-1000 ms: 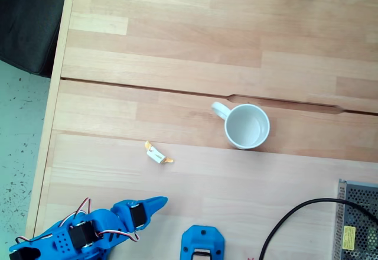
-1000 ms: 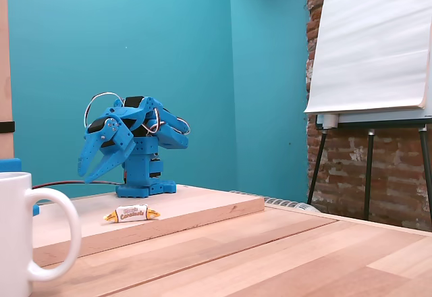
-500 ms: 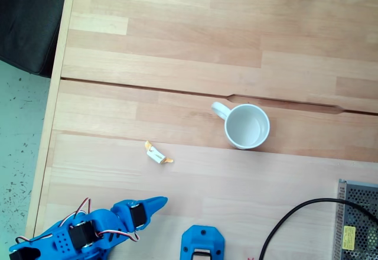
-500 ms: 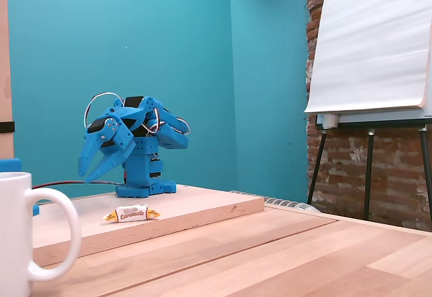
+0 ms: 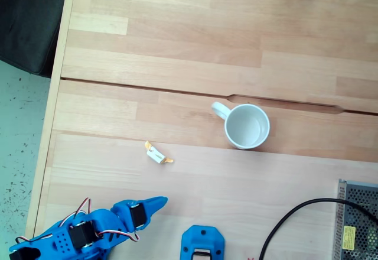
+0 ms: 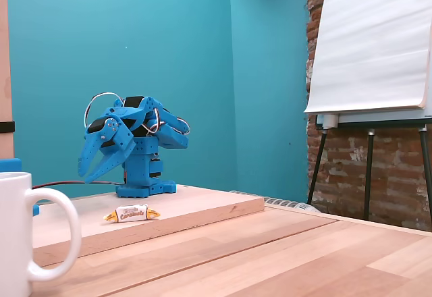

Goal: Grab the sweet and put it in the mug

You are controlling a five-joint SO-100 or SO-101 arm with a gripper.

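Overall, the wooden table [image 5: 195,41] carries every item, and in a fixed view a raised wooden board [image 6: 202,206] lies on its surface. Behind the table in that view stand a teal wall [image 6: 169,40], a brick wall [image 6: 398,162] and a flip chart [image 6: 371,40] on an easel. The blue arm [image 6: 135,142] sits folded on its base at the far end of the board. Its gripper [image 6: 84,174] points downward above the board, well apart from the other items; the two fingers lie close together at the tips and hold nothing. From above, the gripper [image 5: 160,201] points right, near the lower edge. A black cable [image 5: 295,218] and a perforated metal box [image 5: 357,221] occupy the lower right corner. The mug [image 5: 247,126] stands upright on the table with its handle toward the upper left, interior white. The sweet [image 5: 157,153] lies flat on the board between gripper and mug, apart from both; its printed wrapper [image 6: 132,212] faces the low camera.
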